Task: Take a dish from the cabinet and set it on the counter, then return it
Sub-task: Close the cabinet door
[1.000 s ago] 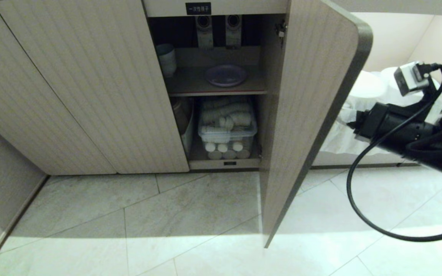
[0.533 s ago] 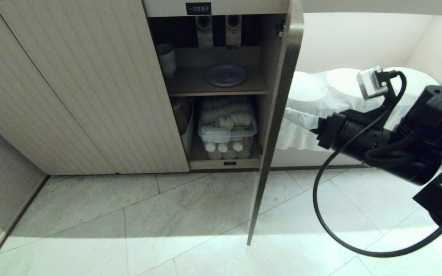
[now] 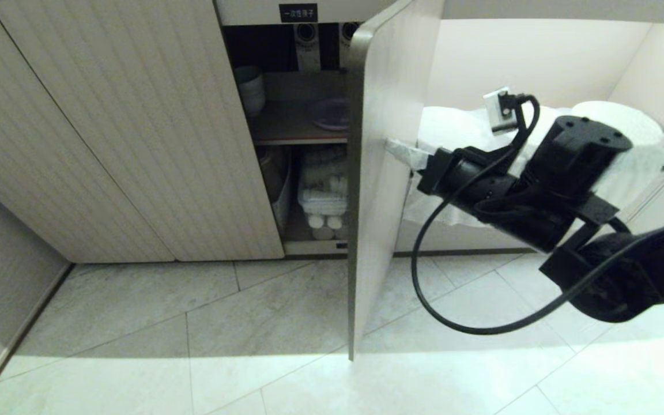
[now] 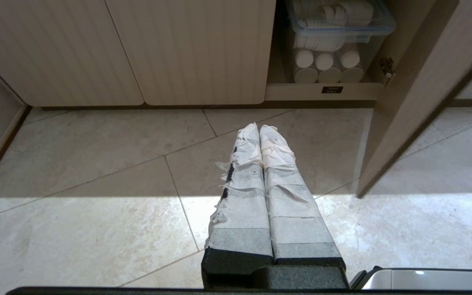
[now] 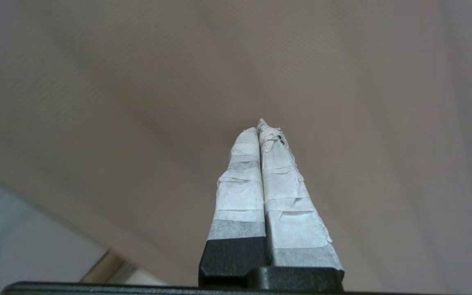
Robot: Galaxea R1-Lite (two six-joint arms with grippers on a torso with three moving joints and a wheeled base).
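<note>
The lavender dish [image 3: 330, 113] lies on the upper shelf of the beige ribbed cabinet [image 3: 136, 127], half hidden behind the cabinet's swinging door [image 3: 378, 173]. My right gripper [image 3: 394, 148] is shut and empty, its taped tips pressed against the door's outer face. In the right wrist view that gripper [image 5: 262, 126] points straight at the plain door panel [image 5: 137, 82]. My left gripper [image 4: 259, 129] is shut and empty, parked low over the floor tiles, out of the head view. The counter is out of view.
A clear box of white items [image 3: 323, 187] fills the lower shelf, and stacked cups [image 3: 249, 89] stand beside the dish. White cloth-covered discs [image 3: 617, 129] sit in the bright niche on the right. My right arm's black cable [image 3: 424, 288] loops down over the floor.
The cabinet door has swung from wide open to about half shut. My right arm has moved left with it, fingertips against the door. The door now covers part of the dish.
</note>
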